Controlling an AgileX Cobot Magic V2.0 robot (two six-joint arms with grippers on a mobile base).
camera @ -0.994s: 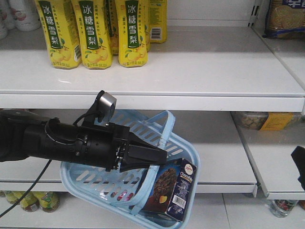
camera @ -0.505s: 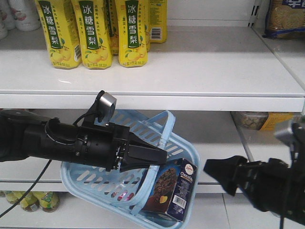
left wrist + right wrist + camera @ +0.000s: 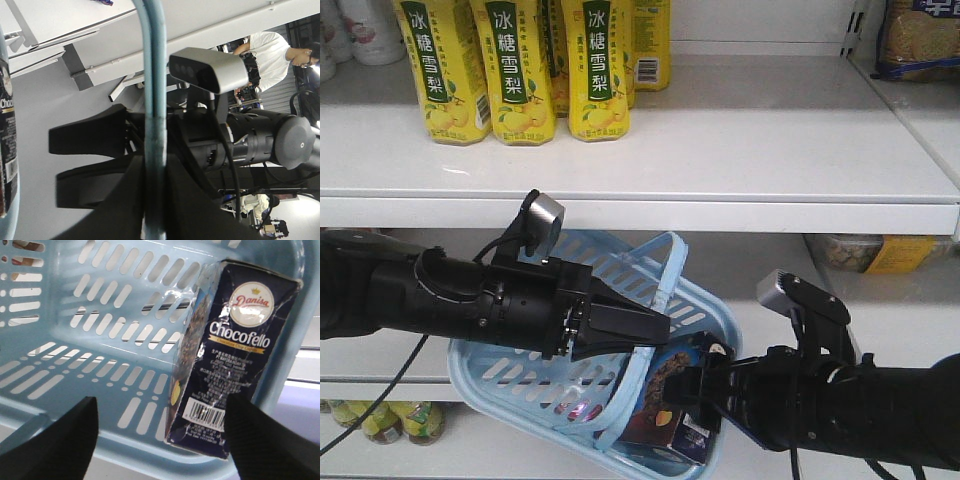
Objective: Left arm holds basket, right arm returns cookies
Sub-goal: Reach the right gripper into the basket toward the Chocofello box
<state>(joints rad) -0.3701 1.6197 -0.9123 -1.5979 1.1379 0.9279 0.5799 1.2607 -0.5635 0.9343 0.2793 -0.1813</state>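
Upper white shelf [image 3: 770, 150], left: yellow drink cartons [image 3: 510, 70] upright in a row, white bottles [image 3: 360, 25] at the far-left edge. Top right: a packet of biscuits [image 3: 920, 35]. Middle shelf, right: a clear tub [image 3: 865, 252] with a yellow label. Bottom left: bottles [image 3: 380, 420], partly hidden. Left wrist view, far right: a person in a white shirt [image 3: 270, 55].

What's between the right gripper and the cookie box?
Nothing. In the right wrist view the open right gripper faces the cookie box directly; only the basket wall shows behind.
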